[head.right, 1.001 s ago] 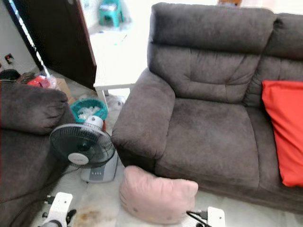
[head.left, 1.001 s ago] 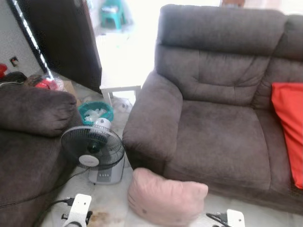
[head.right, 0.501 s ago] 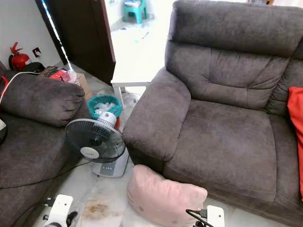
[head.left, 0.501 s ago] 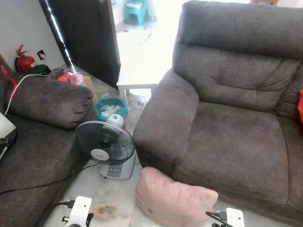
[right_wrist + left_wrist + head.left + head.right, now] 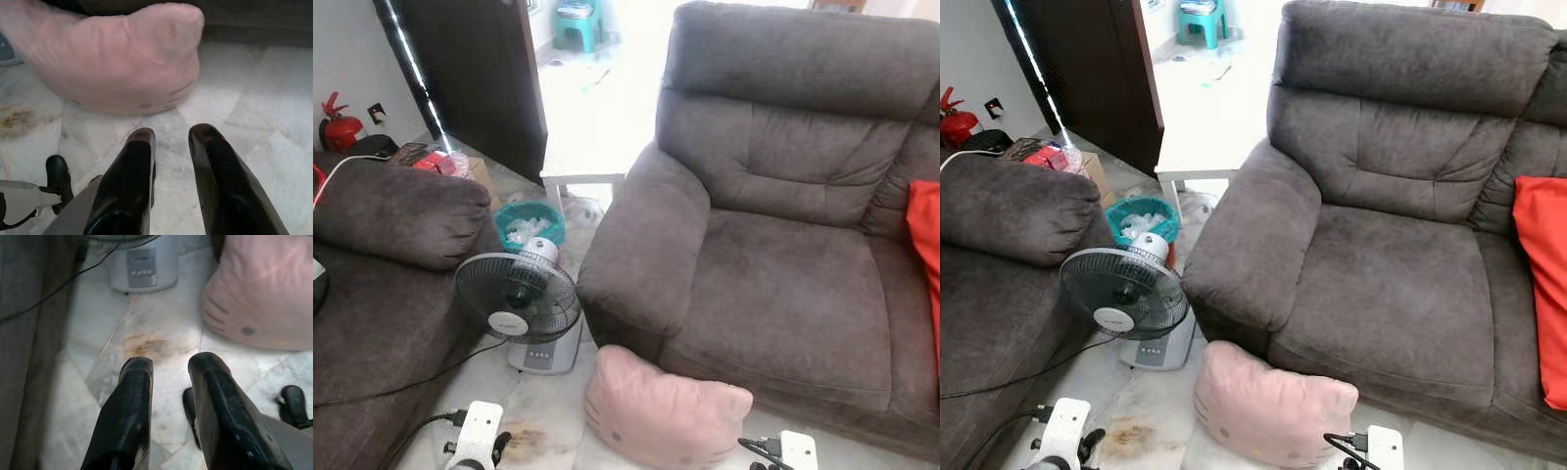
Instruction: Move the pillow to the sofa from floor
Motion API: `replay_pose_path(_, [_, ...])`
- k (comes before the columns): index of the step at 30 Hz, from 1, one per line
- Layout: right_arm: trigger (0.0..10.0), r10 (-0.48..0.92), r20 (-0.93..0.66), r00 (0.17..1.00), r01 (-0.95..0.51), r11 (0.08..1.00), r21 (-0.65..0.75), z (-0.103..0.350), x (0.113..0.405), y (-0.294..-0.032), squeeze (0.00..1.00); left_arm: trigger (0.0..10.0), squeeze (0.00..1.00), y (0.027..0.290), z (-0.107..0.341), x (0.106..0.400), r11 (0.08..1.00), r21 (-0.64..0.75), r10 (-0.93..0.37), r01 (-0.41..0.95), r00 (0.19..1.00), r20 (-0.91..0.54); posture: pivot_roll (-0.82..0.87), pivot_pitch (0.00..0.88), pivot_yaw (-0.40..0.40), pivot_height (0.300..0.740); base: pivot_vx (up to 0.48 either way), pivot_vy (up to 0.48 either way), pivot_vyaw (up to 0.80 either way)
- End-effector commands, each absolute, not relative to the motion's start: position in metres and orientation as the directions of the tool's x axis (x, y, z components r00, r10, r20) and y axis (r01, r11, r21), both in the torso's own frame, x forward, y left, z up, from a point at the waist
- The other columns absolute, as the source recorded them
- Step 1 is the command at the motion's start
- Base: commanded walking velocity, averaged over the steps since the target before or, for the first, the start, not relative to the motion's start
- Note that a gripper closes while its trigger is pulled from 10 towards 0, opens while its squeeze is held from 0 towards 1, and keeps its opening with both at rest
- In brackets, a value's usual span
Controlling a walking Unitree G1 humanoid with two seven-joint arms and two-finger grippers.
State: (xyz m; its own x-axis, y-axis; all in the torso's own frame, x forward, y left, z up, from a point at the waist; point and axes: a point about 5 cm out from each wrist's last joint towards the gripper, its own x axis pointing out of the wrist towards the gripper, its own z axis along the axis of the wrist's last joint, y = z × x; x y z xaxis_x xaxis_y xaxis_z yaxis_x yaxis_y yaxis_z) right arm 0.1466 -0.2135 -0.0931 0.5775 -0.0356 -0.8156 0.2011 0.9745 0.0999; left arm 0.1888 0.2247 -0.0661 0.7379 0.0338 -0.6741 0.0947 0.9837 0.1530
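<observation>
A pink pillow (image 5: 661, 411) with a cat face lies on the marble floor, leaning against the front of the dark grey sofa (image 5: 783, 284). Both arms hang low at the bottom edge of the eye views, one on each side of the pillow. In the left wrist view my left gripper (image 5: 170, 364) hovers over the floor with its fingers apart and nothing between them; the pillow (image 5: 264, 298) lies ahead and to one side. My right gripper (image 5: 171, 134) is likewise open and holds nothing, with the pillow (image 5: 117, 54) just ahead of its fingertips.
A standing fan (image 5: 519, 299) sits on the floor left of the pillow, its cable trailing across the floor. Behind it are a teal basket (image 5: 530, 225) and a white table (image 5: 582, 166). A second dark sofa (image 5: 391, 255) fills the left. A red cushion (image 5: 1542, 284) rests on the sofa's right seat.
The whole picture has shifted sideways and back, so the camera has turned. The pillow lies where it was and both grippers stay low beside it.
</observation>
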Motion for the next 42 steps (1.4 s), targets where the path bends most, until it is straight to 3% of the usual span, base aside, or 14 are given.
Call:
replay_pose_path(1, [10.0, -0.038, -0.824, 0.565, 0.215, 0.971, 0.103, -0.0949, 0.1417, -0.2141, 0.00, 10.0, 0.00, 0.2249, -0.0665, 0.1878, 0.987, 0.136, 0.032, 0.081, 0.739, -0.673, 0.10, 0.052, -0.023, 0.740, 0.000, 0.000, -0.44])
replay_pose_path(29, [10.0, -0.037, -0.824, 0.565, 0.200, 0.976, 0.093, -0.0948, 0.1418, -0.2144, 0.00, 10.0, 0.00, 0.2244, -0.0671, 0.1869, 0.991, 0.103, 0.010, 0.082, 0.735, -0.678, 0.10, 0.056, -0.023, 0.740, 0.000, 0.000, -0.11])
replay_pose_path(42, [10.0, -0.038, -0.822, 0.568, 0.199, 0.976, 0.092, -0.0945, 0.1421, -0.2145, 0.00, 10.0, 0.00, 0.2244, -0.0670, 0.1871, 0.990, 0.110, 0.013, 0.084, 0.735, -0.678, 0.10, 0.052, -0.023, 0.740, 0.262, 0.000, 0.00])
